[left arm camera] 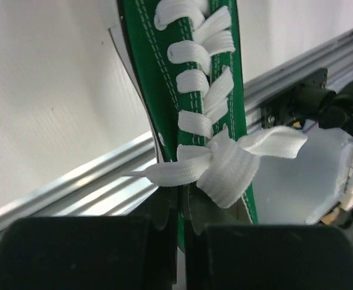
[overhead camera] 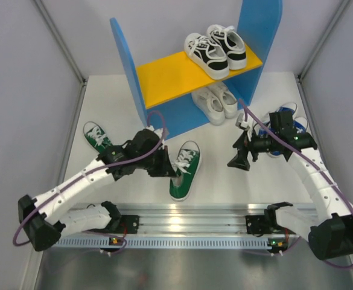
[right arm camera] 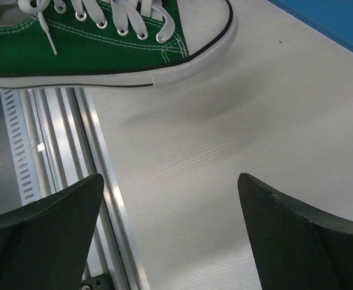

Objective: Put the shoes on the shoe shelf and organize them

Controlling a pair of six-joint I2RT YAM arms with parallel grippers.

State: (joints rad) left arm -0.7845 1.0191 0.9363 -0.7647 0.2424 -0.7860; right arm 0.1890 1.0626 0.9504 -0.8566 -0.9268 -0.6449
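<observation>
Your left claw (overhead camera: 166,164) is clamped on a green sneaker (overhead camera: 185,172) over the middle of the surface (overhead camera: 218,184), about 6 o'clock from the shoe shelf (overhead camera: 127,63). The left wrist view shows the fingers (left arm camera: 164,208) pressed together on the shoe's upper, just below the white bow. The sole has left the surface. The step in hand looks like the pickup of this shoe. Its mate (overhead camera: 96,136) lies well apart at 9 o'clock, and the blue sneakers (overhead camera: 283,118) sit at 3 o'clock, partly hidden behind your right arm. The white pair (overhead camera: 215,101) is already tucked under the orange-yellow board (overhead camera: 164,75). A black-and-white pair (overhead camera: 215,51) fills the board's 3 o'clock end. Your right claw (overhead camera: 239,158) hangs with its fingers spread wide and nothing between them, looking across bare surface toward the green sneaker's toe. The next move probably calls for a further lift toward 12 o'clock, clearing the blue side panel, and a level set-down on the board's bare 9 o'clock half, with room left beside it for the mate.
</observation>
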